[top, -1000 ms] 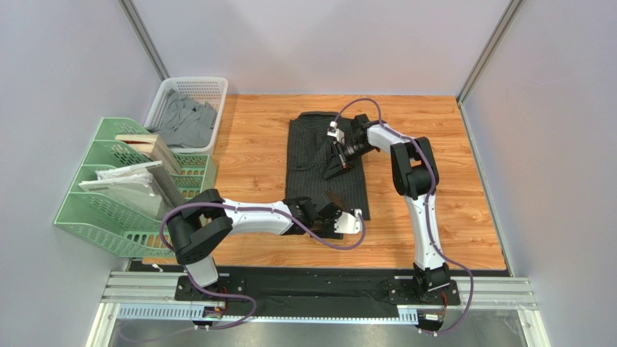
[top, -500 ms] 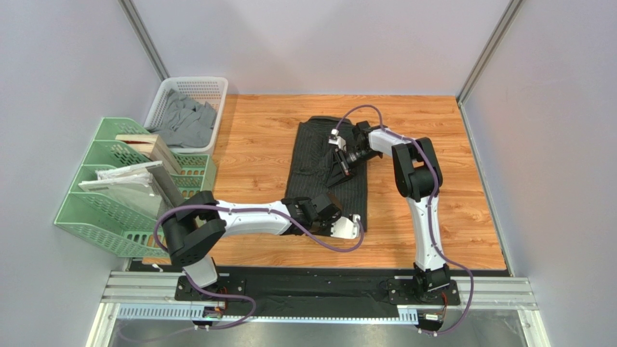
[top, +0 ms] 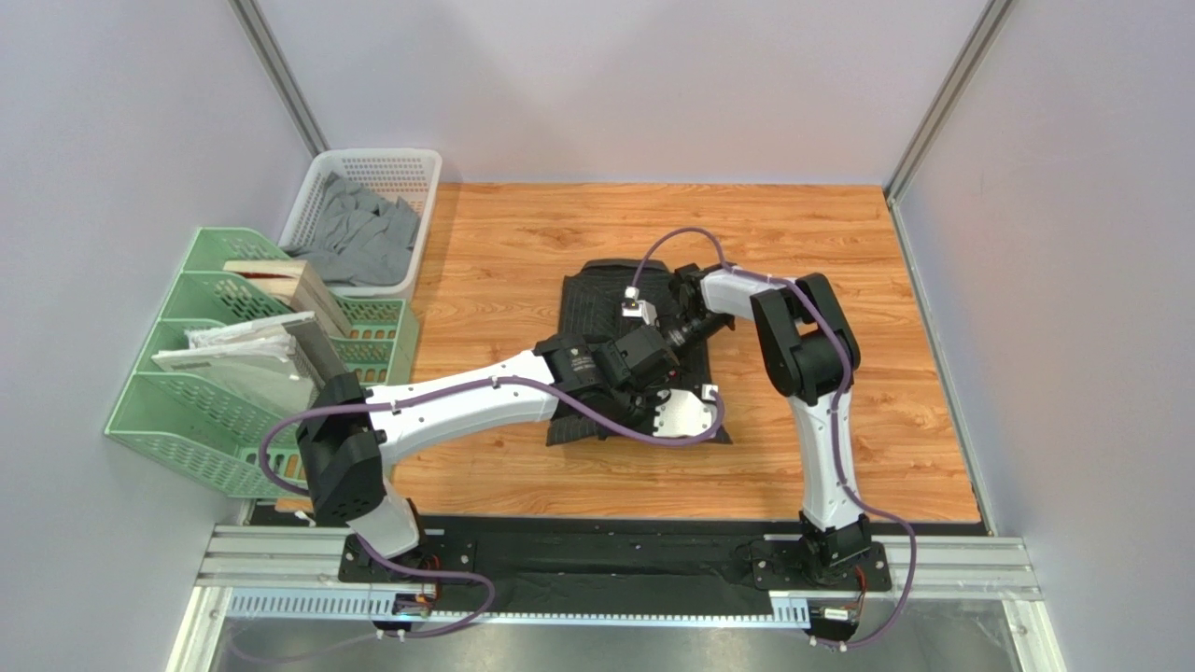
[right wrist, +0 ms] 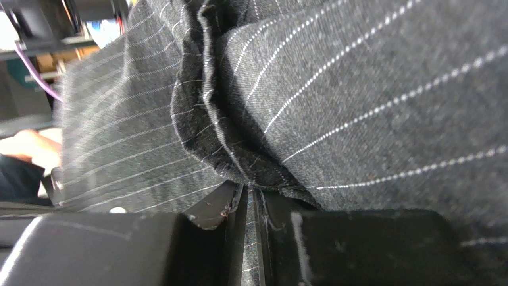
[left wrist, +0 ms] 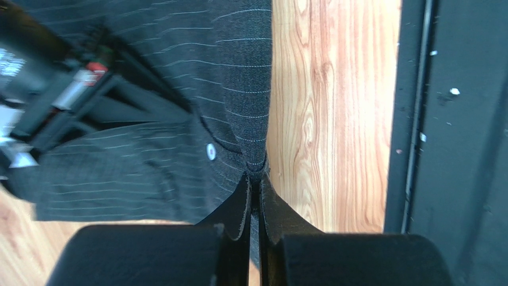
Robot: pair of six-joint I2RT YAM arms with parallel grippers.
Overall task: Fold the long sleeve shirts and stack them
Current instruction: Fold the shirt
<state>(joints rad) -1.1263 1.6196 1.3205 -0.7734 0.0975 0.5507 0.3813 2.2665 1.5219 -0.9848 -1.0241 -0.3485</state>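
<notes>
At the middle of the table (top: 884, 364), the shirt (top: 596, 291) lies as a mostly flat, partly folded dark rectangle, well clear of every edge. The left gripper (left wrist: 254, 179) is pinched tight on an edge of it, near a white button (left wrist: 210, 151). The right gripper (right wrist: 250, 199), nearly closed, clamps a bunched fold of the same cloth.

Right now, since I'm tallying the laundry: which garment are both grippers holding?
The charcoal pinstriped shirt on the wooden table; left gripper and right gripper both pinch it. The plain grey clothes lie in the white basket, apart from both.
</notes>
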